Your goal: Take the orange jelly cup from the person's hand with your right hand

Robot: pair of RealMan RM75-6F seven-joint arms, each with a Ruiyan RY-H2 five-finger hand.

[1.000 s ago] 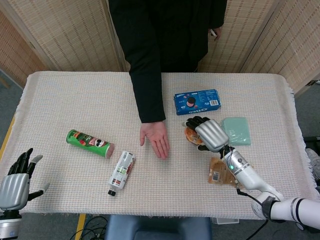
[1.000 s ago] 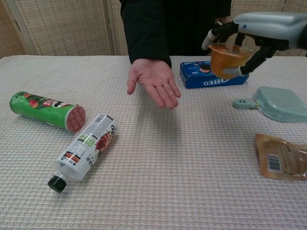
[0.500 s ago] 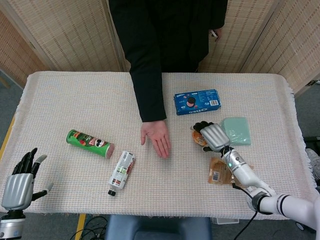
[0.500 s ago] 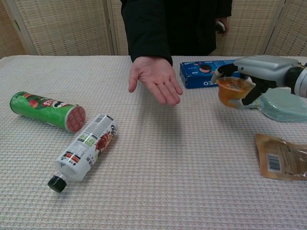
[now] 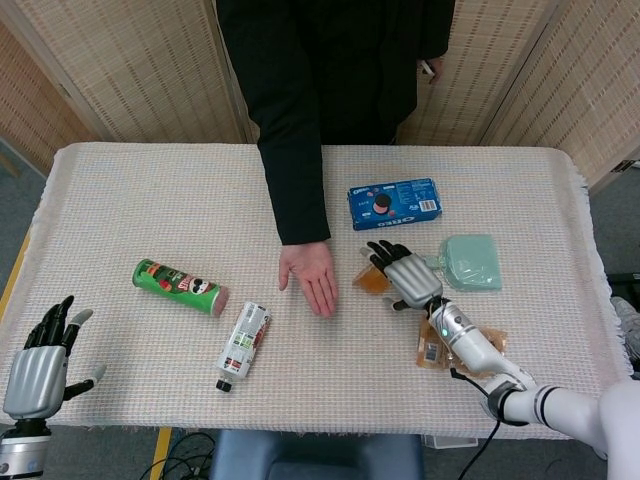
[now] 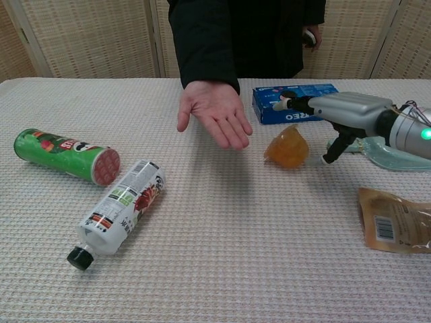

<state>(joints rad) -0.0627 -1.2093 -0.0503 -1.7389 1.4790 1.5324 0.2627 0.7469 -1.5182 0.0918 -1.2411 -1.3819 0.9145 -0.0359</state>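
The orange jelly cup (image 6: pixel 287 148) lies tipped on its side on the table (image 6: pixel 222 256), between the person's hand (image 6: pixel 214 121) and the robot's right hand (image 6: pixel 337 111). The right hand hovers just beside and above the cup with its fingers spread apart and holding nothing; in the head view it (image 5: pixel 405 277) sits right next to the cup (image 5: pixel 371 279). The person's hand is palm up and empty, extended over the cloth. Down at the near left corner, the left hand (image 5: pixel 38 360) is raised, fingers apart, gripping nothing. Behind the cup is a blue cookie box (image 6: pixel 294 102); a pale green dustpan (image 6: pixel 394 145) lies by the right arm, and a brown snack packet (image 6: pixel 397 229) nearer the front. On the left lie a green chip can (image 6: pixel 66 156) and a bottle (image 6: pixel 121 212), both on their sides.
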